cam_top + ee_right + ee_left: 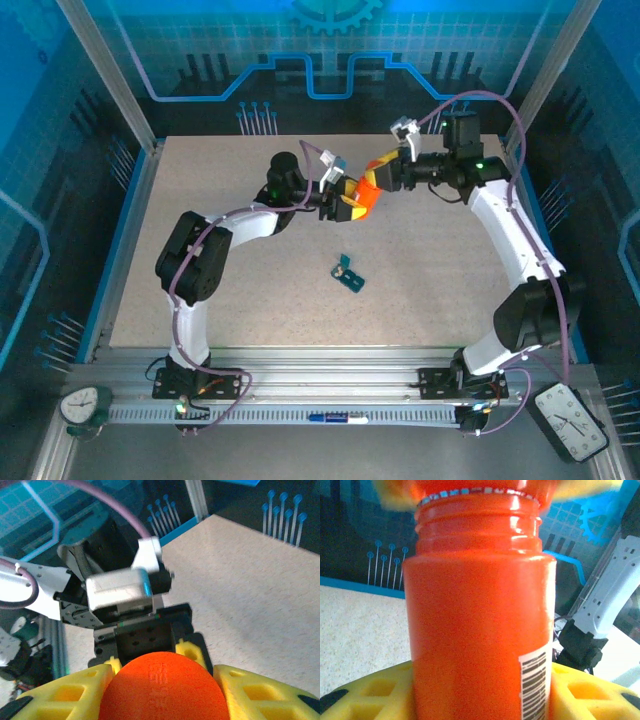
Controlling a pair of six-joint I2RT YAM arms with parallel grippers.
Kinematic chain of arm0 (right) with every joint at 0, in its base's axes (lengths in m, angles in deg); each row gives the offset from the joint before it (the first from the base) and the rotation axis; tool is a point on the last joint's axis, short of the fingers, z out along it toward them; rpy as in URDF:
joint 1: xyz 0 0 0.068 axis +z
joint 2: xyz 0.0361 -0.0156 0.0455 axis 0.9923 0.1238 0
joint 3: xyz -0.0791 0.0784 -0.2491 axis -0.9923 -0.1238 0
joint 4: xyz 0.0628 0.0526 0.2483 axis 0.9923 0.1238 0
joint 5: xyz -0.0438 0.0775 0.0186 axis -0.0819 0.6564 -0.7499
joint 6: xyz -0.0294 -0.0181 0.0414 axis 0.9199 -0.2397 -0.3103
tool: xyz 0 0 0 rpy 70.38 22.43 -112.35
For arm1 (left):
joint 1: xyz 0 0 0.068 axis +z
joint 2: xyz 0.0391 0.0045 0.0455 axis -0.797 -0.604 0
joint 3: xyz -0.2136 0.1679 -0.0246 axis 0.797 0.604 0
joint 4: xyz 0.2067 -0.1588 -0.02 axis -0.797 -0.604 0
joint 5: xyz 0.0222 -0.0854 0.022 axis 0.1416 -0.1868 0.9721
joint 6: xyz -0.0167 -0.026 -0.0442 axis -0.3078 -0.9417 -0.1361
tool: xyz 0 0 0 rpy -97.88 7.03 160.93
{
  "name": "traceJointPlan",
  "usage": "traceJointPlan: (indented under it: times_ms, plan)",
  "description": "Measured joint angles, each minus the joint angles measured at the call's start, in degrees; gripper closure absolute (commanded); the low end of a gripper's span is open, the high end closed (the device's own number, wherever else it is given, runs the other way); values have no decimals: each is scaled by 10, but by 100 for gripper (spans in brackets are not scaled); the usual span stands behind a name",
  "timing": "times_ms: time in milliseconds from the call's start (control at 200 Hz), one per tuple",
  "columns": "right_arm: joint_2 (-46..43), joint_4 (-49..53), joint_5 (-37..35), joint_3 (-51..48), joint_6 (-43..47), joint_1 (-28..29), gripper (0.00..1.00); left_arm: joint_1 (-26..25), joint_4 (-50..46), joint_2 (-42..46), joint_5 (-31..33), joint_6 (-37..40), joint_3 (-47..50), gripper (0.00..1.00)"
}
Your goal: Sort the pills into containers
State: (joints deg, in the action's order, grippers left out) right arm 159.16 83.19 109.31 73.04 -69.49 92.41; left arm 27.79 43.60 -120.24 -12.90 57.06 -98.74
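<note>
A robot lab cell. A speckled table (250, 290) sits in an aluminium frame (110, 70), walled by blue circuit-print panels (330, 40). Two arms (200, 260) are bolted to a rail, with clocks (570, 420) at the corners.

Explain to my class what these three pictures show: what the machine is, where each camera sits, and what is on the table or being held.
The machine is two white-and-black robot arms bolted at the near edge of a speckled beige table. The overhead picture looks down from above and behind them. The other two pictures come from small cameras on each wrist.

Between the arms, raised above the table, is an orange cylindrical plastic bottle. The left gripper, with yellow fingers, is closed around the bottle's body. The right gripper is closed on its orange cap end, perhaps to unscrew it.

Lying on the table is a small dark-teal rectangular plastic pill box. No loose pills can be made out.
</note>
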Motion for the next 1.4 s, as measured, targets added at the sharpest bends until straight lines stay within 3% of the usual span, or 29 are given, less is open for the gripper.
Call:
traceJointPlan:
  times_ms: [390,906,1401]
  plan:
    - [-33,-2,-21,14,10,5,86,6,-66,0,-6,31,0,100]
    - [14,-125,20,-47,-165,-12,85,6,-66,4,-6,40,0,100]
    - [19,-122,40,-48,-177,-13,86,6,-66,11,-6,44,0,100]
